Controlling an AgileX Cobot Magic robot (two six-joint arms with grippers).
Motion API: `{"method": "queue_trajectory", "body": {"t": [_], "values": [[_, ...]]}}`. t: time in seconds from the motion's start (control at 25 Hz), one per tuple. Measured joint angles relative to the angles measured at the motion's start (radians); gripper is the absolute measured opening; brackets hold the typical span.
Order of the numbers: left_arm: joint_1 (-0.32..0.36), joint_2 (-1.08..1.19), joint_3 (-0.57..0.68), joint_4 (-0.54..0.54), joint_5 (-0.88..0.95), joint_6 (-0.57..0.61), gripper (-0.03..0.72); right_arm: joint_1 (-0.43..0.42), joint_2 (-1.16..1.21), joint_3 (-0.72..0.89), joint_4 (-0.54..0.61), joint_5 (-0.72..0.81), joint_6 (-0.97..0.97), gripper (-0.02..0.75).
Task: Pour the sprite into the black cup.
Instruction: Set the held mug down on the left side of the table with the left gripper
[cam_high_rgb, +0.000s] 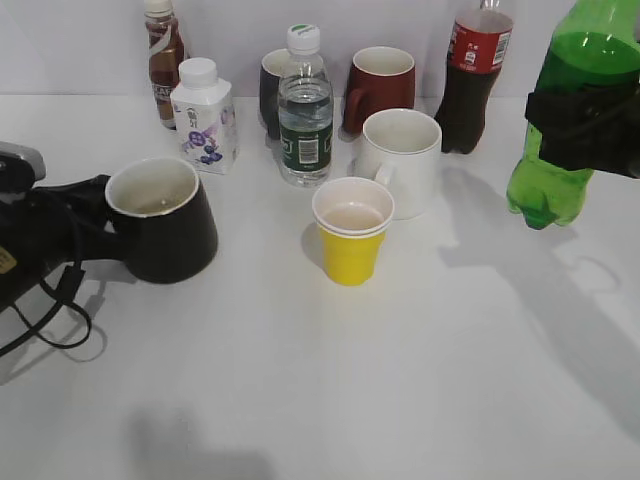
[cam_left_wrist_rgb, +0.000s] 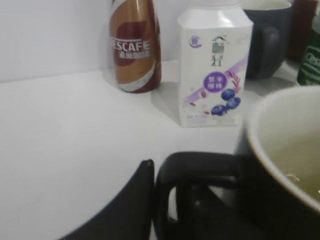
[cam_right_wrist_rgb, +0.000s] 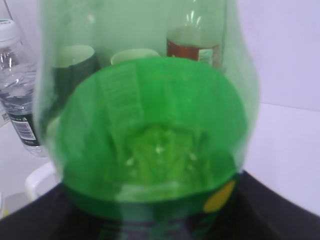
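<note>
The black cup (cam_high_rgb: 165, 225) stands on the white table at the left, white inside, with a little pale liquid at the bottom. My left gripper (cam_high_rgb: 98, 215) is shut on its loop handle; the left wrist view shows a finger (cam_left_wrist_rgb: 142, 195) pressed against the handle (cam_left_wrist_rgb: 200, 162) beside the cup (cam_left_wrist_rgb: 280, 165). The sprite (cam_high_rgb: 548, 190), a translucent green bottle, hangs above the table at the far right, leaning, its top out of view. My right gripper (cam_high_rgb: 585, 125) is shut around its middle. The bottle (cam_right_wrist_rgb: 150, 125) fills the right wrist view.
A yellow paper cup (cam_high_rgb: 350, 235) and a white mug (cam_high_rgb: 400, 160) stand mid-table. Behind are a water bottle (cam_high_rgb: 305, 110), a small dark mug (cam_high_rgb: 270, 90), a dark red mug (cam_high_rgb: 380, 85), a cola bottle (cam_high_rgb: 475, 75), a white carton (cam_high_rgb: 205, 115) and a Nescafe bottle (cam_high_rgb: 163, 60).
</note>
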Motion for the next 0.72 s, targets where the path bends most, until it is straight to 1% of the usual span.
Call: {"method": "queue_trajectory", "body": {"t": [0.08, 0.16, 0.48, 0.72], "values": [[0.0, 0.0, 0.013, 0.006, -0.003, -0.001, 0.154, 0.0, 0.0, 0.0, 0.0, -0.001, 0.0, 0.41], [0.0, -0.003, 0.024, 0.009, -0.015, -0.003, 0.174, 0.0, 0.0, 0.0, 0.0, -0.004, 0.0, 0.41], [0.0, -0.085, 0.087, 0.01, 0.001, -0.004, 0.202, 0.0, 0.001, 0.002, 0.0, -0.009, 0.001, 0.41], [0.0, -0.166, 0.165, 0.004, -0.01, -0.004, 0.214, 0.0, 0.05, 0.076, 0.0, -0.16, 0.001, 0.41]]}}
